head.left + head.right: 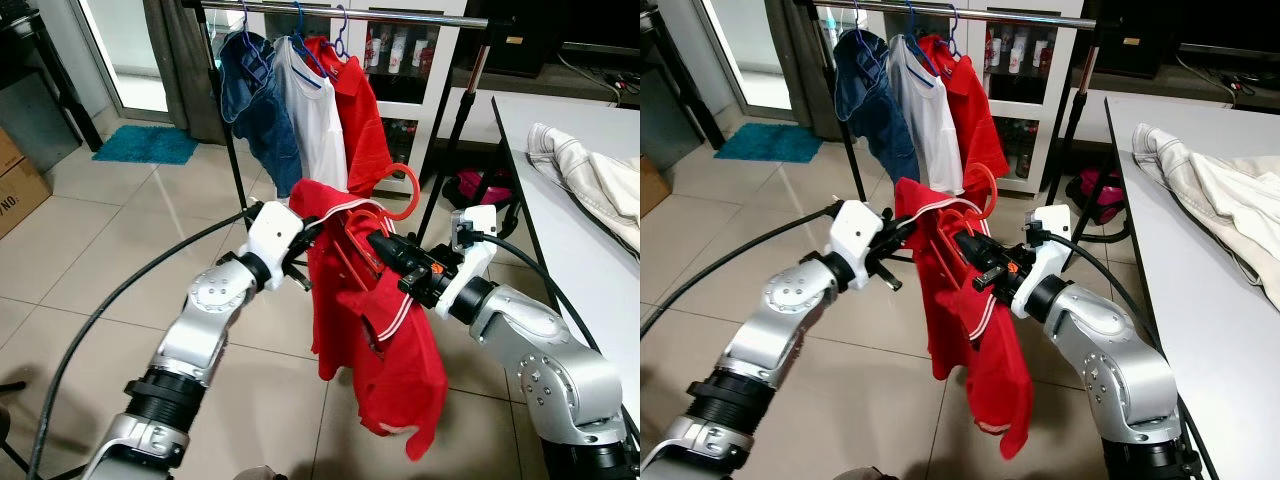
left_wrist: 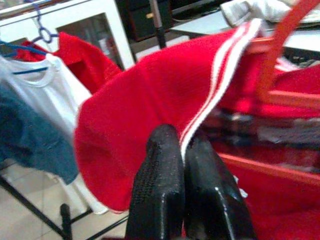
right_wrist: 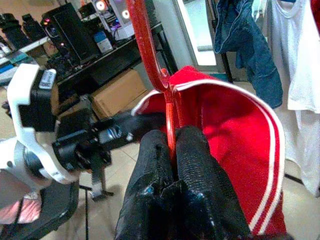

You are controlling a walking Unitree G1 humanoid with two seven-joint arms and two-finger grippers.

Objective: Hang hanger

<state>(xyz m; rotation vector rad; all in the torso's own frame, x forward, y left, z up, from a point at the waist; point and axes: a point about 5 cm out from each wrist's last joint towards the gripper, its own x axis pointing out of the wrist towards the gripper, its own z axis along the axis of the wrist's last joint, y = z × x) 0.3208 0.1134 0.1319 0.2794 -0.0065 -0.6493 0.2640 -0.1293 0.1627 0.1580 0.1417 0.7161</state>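
The red plastic hanger (image 1: 385,205), already carrying a red polo shirt with white-striped trim (image 1: 385,350), is held in the air between the two arms, in front of the silver clothes rail (image 1: 400,14) and well below it. The right gripper (image 3: 172,145) is clenched on the hanger's thin stem just under the hook; the left gripper (image 2: 182,150) is pinched shut on a fold of the shirt near its striped edge. Three garments (blue, white, red) (image 1: 300,100) already hang at the rail's left end, so the bare stretch to their right looks like the spot to aim for.

To do this well, the hook's open side should face the rail before lifting, though its exact turn is hard to read from here. Raise the hanger above the bar, lower the hook over it, and release the fabric only once the rail takes the weight.
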